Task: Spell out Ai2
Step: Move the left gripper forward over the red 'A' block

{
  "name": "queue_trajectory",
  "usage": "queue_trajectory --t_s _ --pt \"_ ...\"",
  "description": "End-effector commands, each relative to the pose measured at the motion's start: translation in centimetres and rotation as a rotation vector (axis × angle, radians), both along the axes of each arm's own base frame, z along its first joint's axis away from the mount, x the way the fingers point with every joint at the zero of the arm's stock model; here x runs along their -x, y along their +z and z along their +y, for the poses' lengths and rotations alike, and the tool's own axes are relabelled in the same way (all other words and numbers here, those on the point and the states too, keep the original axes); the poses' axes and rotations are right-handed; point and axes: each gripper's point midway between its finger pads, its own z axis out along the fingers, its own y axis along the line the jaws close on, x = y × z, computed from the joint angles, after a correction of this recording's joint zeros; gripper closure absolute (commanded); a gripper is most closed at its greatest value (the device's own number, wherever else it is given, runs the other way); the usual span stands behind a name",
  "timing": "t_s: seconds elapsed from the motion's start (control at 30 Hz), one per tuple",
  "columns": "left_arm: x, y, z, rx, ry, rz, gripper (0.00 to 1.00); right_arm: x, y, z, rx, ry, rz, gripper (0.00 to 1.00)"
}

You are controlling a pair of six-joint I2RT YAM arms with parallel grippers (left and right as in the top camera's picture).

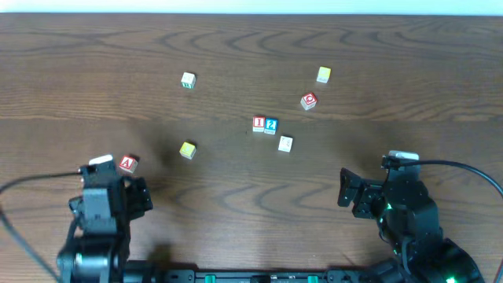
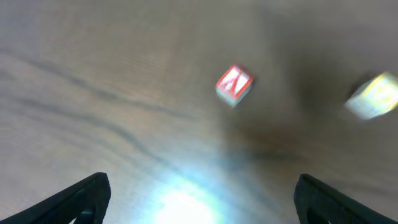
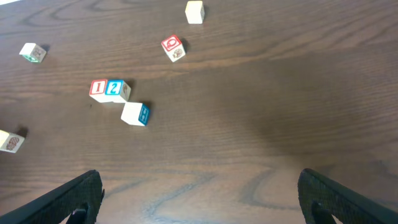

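Observation:
A red "A" block lies at the left, just ahead of my left gripper; it shows in the left wrist view beyond the open, empty jaws. A red "1" block and a blue "2" block sit touching side by side mid-table, also in the right wrist view. My right gripper is open and empty at the right, well short of them.
A white block with a blue side lies just below the pair. A red block, a yellow block, a pale block and another yellow block are scattered around.

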Motion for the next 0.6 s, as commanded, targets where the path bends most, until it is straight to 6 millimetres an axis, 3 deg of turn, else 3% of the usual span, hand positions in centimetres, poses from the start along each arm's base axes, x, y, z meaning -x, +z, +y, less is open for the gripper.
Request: queue_trajectory --t_s 0.0,0.23,0.43,0.57 --pt "-0.9 0.9 1.3 -0.041 0.078 0.058 0.05 0.0 -0.1 -0.3 0.018 -0.007 -0.003 0.01" --pt "-3.4 0.8 0.7 0.018 0.114 0.154 0.05 0.0 -0.1 -0.3 0.018 -0.007 -0.003 0.01" --pt "-3.8 -1.2 -0.6 0.012 -0.066 0.285 0.05 0.0 -0.1 -0.3 0.018 -0.007 -0.003 0.01" --pt "-3.7 -1.2 -0.4 0.013 -0.07 0.292 0.05 0.0 -0.1 -0.3 0.018 -0.007 -0.003 0.01"
